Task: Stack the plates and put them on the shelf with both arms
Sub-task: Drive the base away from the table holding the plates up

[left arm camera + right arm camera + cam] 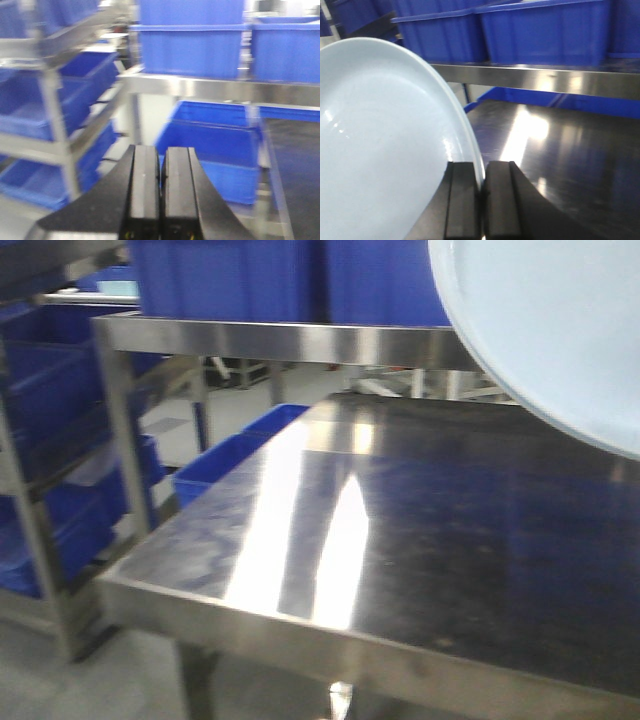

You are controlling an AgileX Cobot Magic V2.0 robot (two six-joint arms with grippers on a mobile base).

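Observation:
One pale bluish-white plate [385, 140] fills the left of the right wrist view. My right gripper [481, 175] is shut on its rim and holds it on edge above the steel table [560, 150]. The same plate [560, 330] shows at the top right of the front view, lifted in the air. My left gripper [161, 160] is shut and empty, held in the air facing blue bins. The other plate is out of view. The steel shelf [280, 340] spans the back of the table.
Blue bins [290, 275] stand on the shelf above the table [420, 540]. More blue bins [215, 145] sit below and behind it. A metal rack [50, 460] with blue bins stands at the left. The table's front edge [350, 645] is near.

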